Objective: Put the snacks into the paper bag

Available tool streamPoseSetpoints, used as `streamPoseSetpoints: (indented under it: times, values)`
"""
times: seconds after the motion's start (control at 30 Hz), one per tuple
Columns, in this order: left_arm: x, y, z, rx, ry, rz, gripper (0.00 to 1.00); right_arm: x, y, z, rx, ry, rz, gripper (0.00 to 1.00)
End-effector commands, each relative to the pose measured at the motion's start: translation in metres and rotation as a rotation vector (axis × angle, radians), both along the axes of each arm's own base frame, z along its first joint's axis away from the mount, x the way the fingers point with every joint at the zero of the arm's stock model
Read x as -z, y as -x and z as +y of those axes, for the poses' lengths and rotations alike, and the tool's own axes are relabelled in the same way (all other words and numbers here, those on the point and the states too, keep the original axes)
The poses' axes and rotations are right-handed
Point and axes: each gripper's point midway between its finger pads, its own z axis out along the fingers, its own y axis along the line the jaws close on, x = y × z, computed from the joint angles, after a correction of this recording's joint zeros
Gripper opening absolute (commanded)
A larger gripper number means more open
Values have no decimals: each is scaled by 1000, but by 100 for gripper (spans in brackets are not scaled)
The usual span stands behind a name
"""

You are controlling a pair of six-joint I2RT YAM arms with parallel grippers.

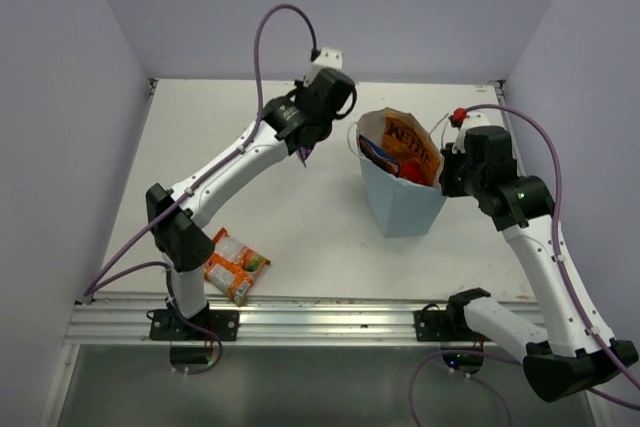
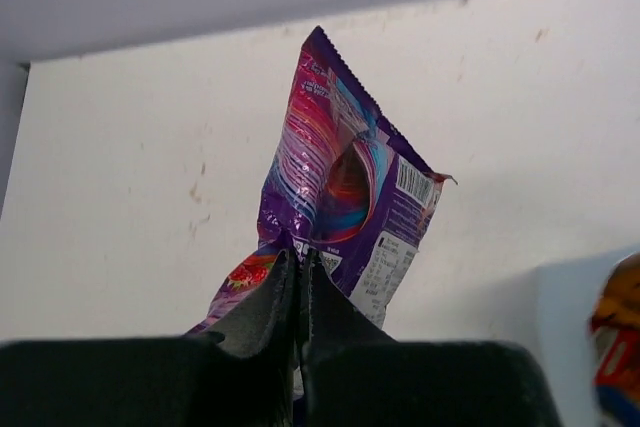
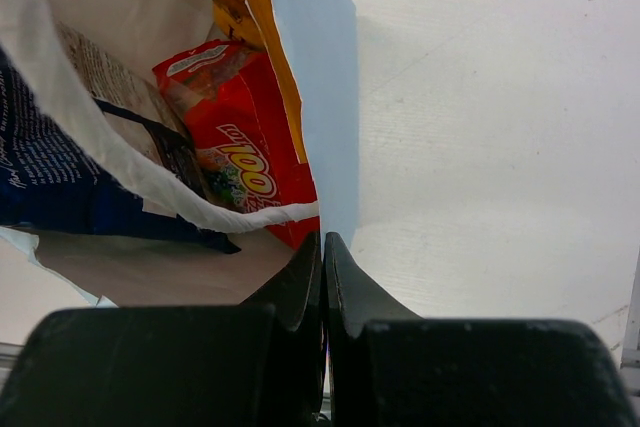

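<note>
The light blue paper bag (image 1: pixel 405 209) stands upright right of the table's middle. Inside it are the orange Kettle bag (image 1: pixel 412 145), the blue packet (image 3: pixel 60 197) and the red packet (image 3: pixel 240 162). My right gripper (image 3: pixel 323 239) is shut on the bag's right rim (image 3: pixel 330 147) and holds it up. My left gripper (image 2: pixel 302 257) is shut on the purple-white packet (image 2: pixel 345 182), held in the air left of the paper bag; the packet barely shows under the gripper in the top view (image 1: pixel 304 154). The orange-white packet (image 1: pixel 235 265) lies flat near the left arm's base.
A red knob (image 1: pixel 459 115) sits at the back right by the right arm's cable. The table's metal front rail (image 1: pixel 320 322) runs along the near edge. Walls close in the table at the back and both sides.
</note>
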Motion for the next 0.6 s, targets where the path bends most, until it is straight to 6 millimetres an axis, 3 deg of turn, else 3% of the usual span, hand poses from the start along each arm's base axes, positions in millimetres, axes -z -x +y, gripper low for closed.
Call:
streamPoseSetpoints:
  times: [0.0,0.03,0.07,0.1,0.13,0.17,0.23,0.3,0.33,0.37,0.4,0.47,0.57]
  values:
    - [-91,-24,5,-106,5,-226,0,-16,-3,4,-10,-25,-60,0]
    - [-116,-28,-1,-90,62,-280,0,-16,-2,2,-6,-20,-60,0]
    - [-137,-34,-19,-30,158,-344,0,-17,-1,2,-6,-19,-63,0]
    - [-149,-33,-26,21,180,-379,0,-18,-1,1,-3,-17,-65,0]
    - [-154,-25,-30,78,212,-396,0,-17,0,0,-3,-15,-63,0]
    - [-177,-22,-50,174,318,-464,0,-18,1,0,-3,-11,-63,0]
    - [-196,-4,-62,269,394,-499,0,-18,2,-2,2,-9,-64,0]
    - [-191,13,-89,410,462,-466,0,-18,2,-2,5,-8,-66,0]
    - [-198,25,-95,480,498,-469,0,-17,2,-2,5,-8,-63,0]
    - [-206,44,-117,624,564,-478,0,-17,2,-1,5,-12,-62,0]
    - [-185,53,-128,689,568,-441,0,-16,2,-1,1,-14,-58,0]
    - [-197,82,-145,828,645,-447,0,-15,0,1,3,-20,-57,0]
    - [-209,103,-164,947,706,-424,0,-14,-2,3,2,-27,-51,0]
